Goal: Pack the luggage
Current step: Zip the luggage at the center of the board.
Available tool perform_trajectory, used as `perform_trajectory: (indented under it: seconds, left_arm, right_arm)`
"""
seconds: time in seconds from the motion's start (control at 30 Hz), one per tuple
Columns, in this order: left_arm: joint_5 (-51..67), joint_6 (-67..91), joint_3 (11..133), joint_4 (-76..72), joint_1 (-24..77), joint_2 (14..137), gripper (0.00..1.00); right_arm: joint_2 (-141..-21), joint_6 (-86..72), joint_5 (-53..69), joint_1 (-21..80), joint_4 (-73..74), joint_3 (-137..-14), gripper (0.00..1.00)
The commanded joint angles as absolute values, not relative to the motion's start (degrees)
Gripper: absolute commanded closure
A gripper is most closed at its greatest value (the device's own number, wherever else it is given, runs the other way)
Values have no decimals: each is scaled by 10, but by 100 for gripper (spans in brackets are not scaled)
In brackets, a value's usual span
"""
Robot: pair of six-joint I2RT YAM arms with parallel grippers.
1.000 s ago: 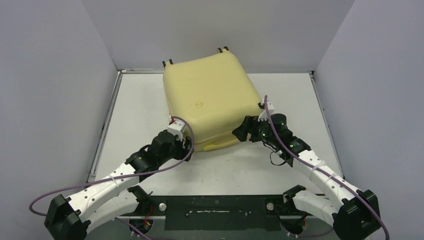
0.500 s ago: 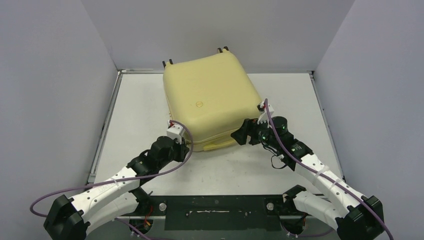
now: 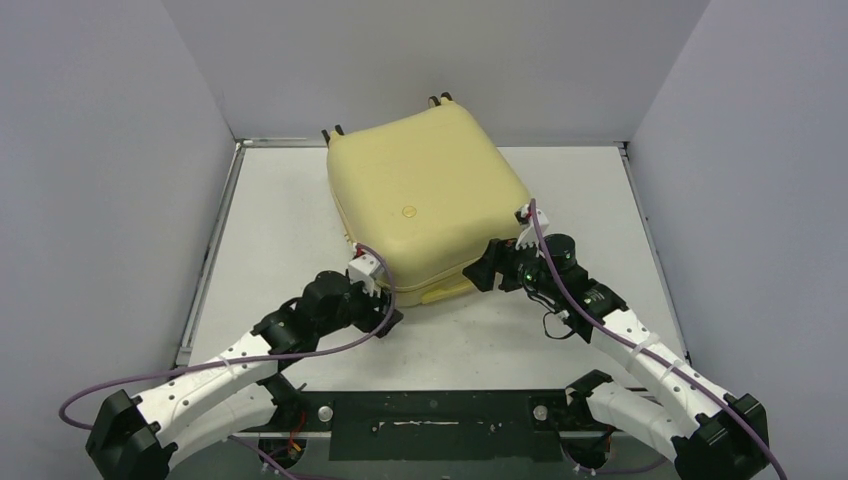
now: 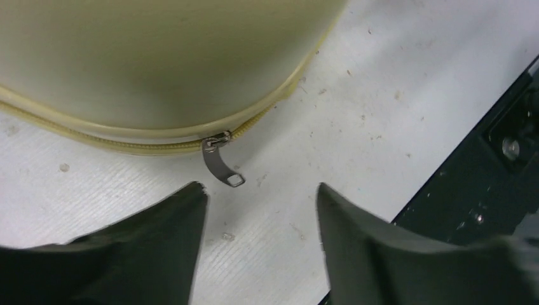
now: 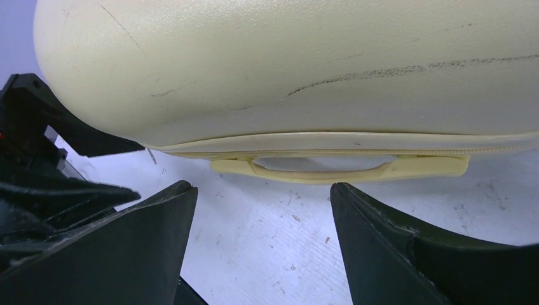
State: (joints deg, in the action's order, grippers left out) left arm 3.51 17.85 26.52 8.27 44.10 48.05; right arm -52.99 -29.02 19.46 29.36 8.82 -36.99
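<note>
On the table point(image 3: 280, 200), closed luggage point(image 3: 425, 210) just ahead of left claw point(image 4: 260, 189) and right claw point(image 5: 260, 185), both parted, empty.

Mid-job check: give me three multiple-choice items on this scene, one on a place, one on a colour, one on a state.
1. Where is the zipper pull relative to the left pincer?
A. Clamped between its fingers
B. Just ahead of its open tips, untouched
C. Behind the wrist

2. What colour is the shell of the luggage?
A. Pale yellow
B. Red
C. Black

3. How does the luggage lie?
A. Wide open, lining showing
B. Flat, with its halves shut together
C. Upright on its wheels

Answers:
1 B: the left wrist view shows the pull hanging free at the seam, beyond the parted tips.
2 A: every view shows a pale yellow shell.
3 B: the top view shows the lid down and no lining.
</note>
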Motion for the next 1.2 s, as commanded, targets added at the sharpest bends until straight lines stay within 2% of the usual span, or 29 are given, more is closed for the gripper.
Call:
perform_trajectory:
  seconds: [0.0,0.07,0.13,0.3,0.47,0.7,0.9,1.0,1.1,1.17]
  left_arm:
    - [23,183,308,110,451,458,30]
    - [-18,194,308,119,448,435,17]
    - [-32,209,310,126,438,420,11]
    - [16,239,305,110,410,449,11]
    - [79,274,286,48,372,510,30]
    - [158,321,233,-97,332,531,46]
    - [182,317,216,-138,332,533,71]
    - [178,316,211,-145,333,531,83]
    - [169,308,204,-150,335,522,100]
    - [161,303,200,-152,338,513,100]
  right_arm:
    - [-520,-279,180,298,89,-369,21]
    - [-516,-276,175,298,93,-370,21]
    - [-509,-276,169,298,93,-369,21]
    - [-501,-278,177,298,77,-358,21]
    - [-496,-282,191,298,64,-350,21]
    - [-485,-282,201,299,56,-341,21]
    - [-506,-307,182,304,35,-306,21]
    - [-526,-362,148,314,21,-288,19]
    - [-539,-455,96,327,12,-271,17]
    - [-542,-520,59,338,5,-262,16]
